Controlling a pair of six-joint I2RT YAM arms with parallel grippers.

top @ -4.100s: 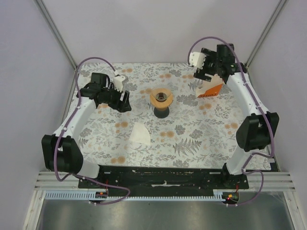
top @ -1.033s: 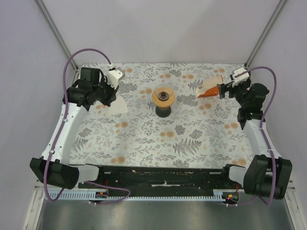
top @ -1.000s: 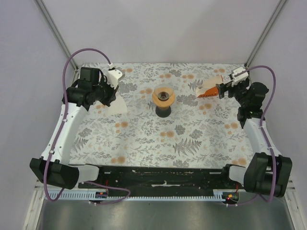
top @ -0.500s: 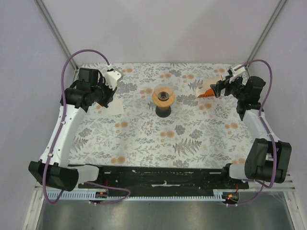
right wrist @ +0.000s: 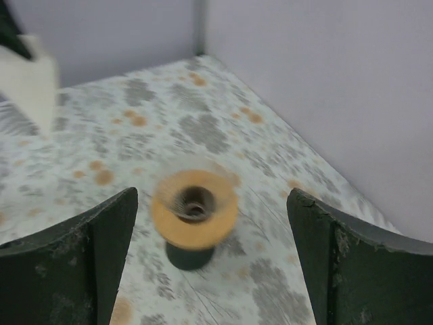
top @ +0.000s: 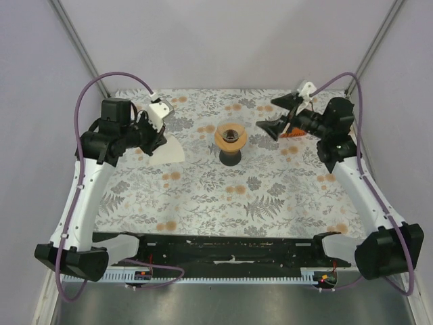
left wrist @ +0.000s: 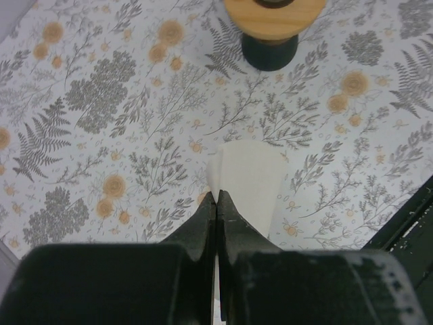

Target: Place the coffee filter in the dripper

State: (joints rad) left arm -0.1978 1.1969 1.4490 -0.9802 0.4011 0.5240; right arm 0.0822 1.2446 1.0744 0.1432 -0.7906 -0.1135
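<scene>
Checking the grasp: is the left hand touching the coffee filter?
Touching. The left wrist view shows the left hand shut on the near edge of the coffee filter, with no gap between them.

Above the dripper point(top: 229, 136) the way down is open. Just right of it the right gripper point(top: 274, 115) stands spread wide, with the box point(top: 291, 133) beyond. Left of the dripper, the left gripper point(top: 157, 138) pinches the filter point(top: 170, 150). Bare table point(top: 223, 196) lies on the near side.

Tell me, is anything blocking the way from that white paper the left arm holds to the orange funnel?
Nothing visible. Only bare flowered cloth lies between the coffee filter and the dripper; the open right gripper hovers on the dripper's other side.
</scene>
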